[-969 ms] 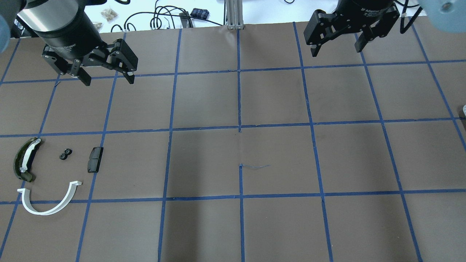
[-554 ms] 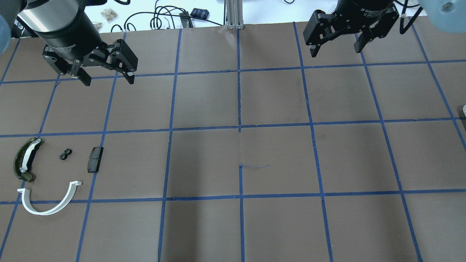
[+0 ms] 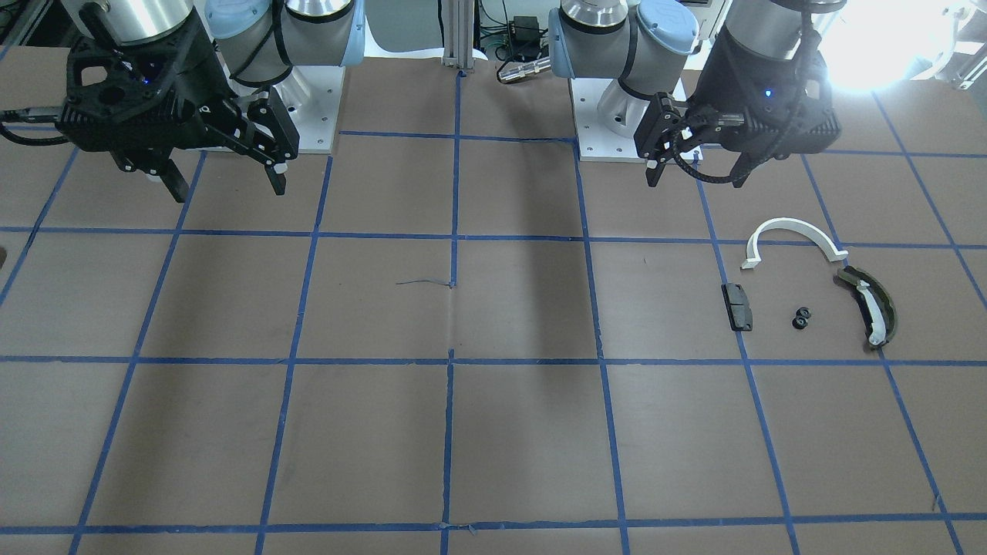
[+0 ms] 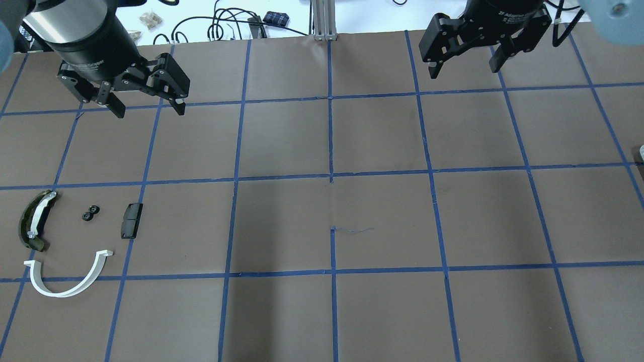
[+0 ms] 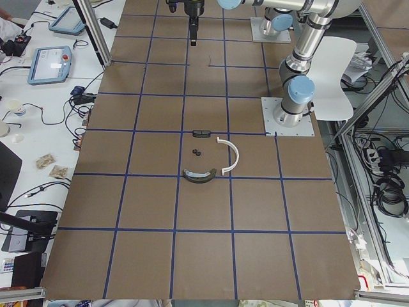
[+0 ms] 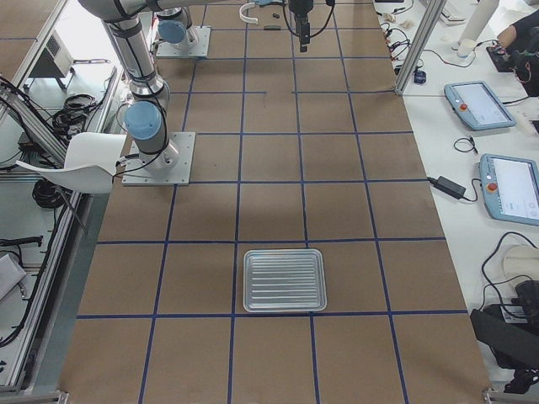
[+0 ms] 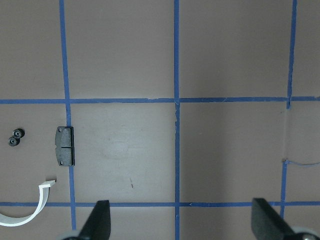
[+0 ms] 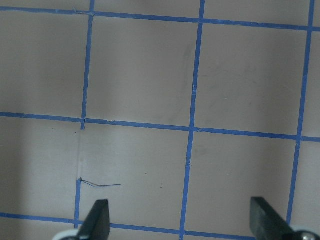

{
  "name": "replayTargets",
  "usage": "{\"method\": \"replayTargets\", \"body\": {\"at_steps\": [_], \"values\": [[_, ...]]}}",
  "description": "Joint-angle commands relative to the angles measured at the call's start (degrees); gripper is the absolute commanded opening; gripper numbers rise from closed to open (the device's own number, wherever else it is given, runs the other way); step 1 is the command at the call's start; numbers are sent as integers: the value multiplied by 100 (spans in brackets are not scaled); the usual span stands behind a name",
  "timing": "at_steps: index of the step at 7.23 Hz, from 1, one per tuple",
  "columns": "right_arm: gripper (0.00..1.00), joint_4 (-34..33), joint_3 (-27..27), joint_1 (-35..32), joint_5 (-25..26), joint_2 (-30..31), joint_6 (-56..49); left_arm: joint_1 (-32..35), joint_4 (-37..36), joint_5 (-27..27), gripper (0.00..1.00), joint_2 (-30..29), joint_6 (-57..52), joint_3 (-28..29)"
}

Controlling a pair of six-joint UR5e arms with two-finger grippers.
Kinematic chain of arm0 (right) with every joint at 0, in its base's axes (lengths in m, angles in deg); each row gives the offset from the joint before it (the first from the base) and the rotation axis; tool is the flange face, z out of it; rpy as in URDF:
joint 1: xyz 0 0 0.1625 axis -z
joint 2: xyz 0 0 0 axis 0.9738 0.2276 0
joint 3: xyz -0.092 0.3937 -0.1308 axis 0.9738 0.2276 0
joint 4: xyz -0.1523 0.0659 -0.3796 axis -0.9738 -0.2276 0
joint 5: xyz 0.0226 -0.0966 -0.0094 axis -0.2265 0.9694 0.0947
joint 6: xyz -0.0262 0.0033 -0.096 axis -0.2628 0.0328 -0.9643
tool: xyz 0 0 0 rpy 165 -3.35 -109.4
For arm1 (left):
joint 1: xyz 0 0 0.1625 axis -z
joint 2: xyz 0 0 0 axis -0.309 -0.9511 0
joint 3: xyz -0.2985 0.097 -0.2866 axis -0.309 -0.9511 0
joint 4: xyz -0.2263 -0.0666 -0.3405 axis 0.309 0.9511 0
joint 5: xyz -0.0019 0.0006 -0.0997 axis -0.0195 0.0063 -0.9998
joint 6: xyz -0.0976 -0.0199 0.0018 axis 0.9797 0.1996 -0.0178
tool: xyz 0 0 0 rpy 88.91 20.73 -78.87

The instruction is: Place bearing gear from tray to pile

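I noted the left gripper (image 4: 150, 111) and right gripper (image 4: 464, 70) spread empty, the bearing gear (image 4: 90, 212) near the black block (image 4: 131, 220); I judged any retreat should pass high above that block.

Left pincer (image 4: 150, 111), right pincer (image 4: 464, 71) black; arms (image 5: 305, 48) silver, blue-capped.

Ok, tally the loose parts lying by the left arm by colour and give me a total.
White: 1, the half-ring
Olive: 1, the curved piece
Black: 2, the flat block and the small gear
Total: 4
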Motion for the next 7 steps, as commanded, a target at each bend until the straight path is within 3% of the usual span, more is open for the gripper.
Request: {"method": "replayTargets", "body": {"at_steps": [1,7], "values": [[100,-10,0,0,1,-1,0,-12,-4,7,100,-8,0,8],[100,-10,9,0,2,-19,0,-21,-57,-1,100,-17,0,8]]}}
